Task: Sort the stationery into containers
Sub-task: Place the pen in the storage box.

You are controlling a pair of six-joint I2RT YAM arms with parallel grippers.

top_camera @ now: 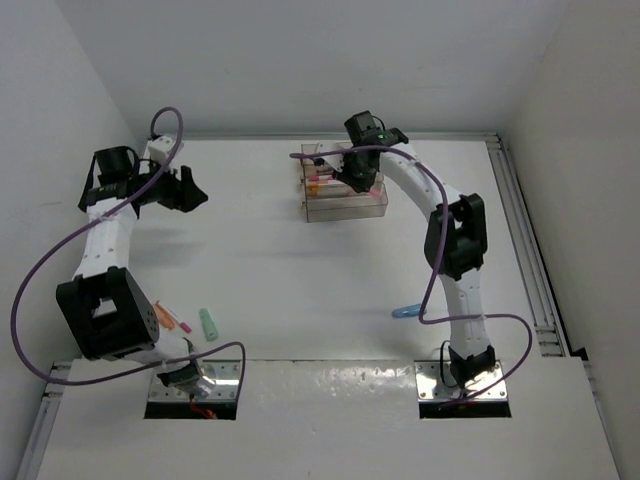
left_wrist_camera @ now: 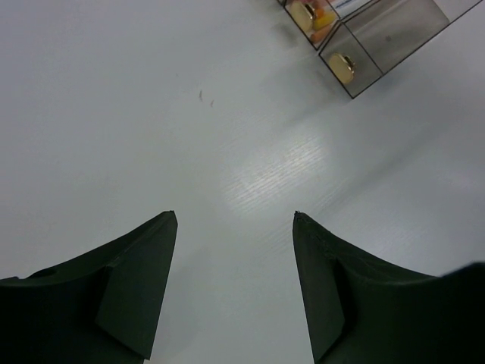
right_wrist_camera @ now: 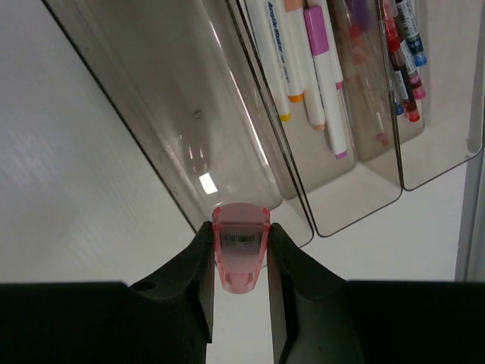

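Stationery is found on the table (top_camera: 300, 280) close to the arm bases. One stubby green piece (top_camera: 208, 323) is laid by the left arm. Its long side runs near to far and is tipped a little to the left. Just beside it, two thin pens (top_camera: 166, 317), orange and pink, are partly hidden by the arm. One blue piece (top_camera: 405, 311) is laid by the right arm, with its long side running left to right.

Further off, the left pincer (left_wrist_camera: 234, 213) is held over bare table. Its fingers are spread wide and nothing is held between them.

At the far side, the right pincer (right_wrist_camera: 239, 224) is clamped on one pink piece (right_wrist_camera: 240, 258). The long side of this piece is lined up with the fingers, and its wide end is pointed at the trays (right_wrist_camera: 189, 114). It is held close to the end of the nearest tray.

Three clear trays are counted, joined side by side. About four white markers (right_wrist_camera: 327, 83) are laid in the middle tray, along its length, with their coloured tips turned toward the pincer. Red and blue pens (right_wrist_camera: 402, 76) are laid the same way in the last tray, too crowded to be counted.
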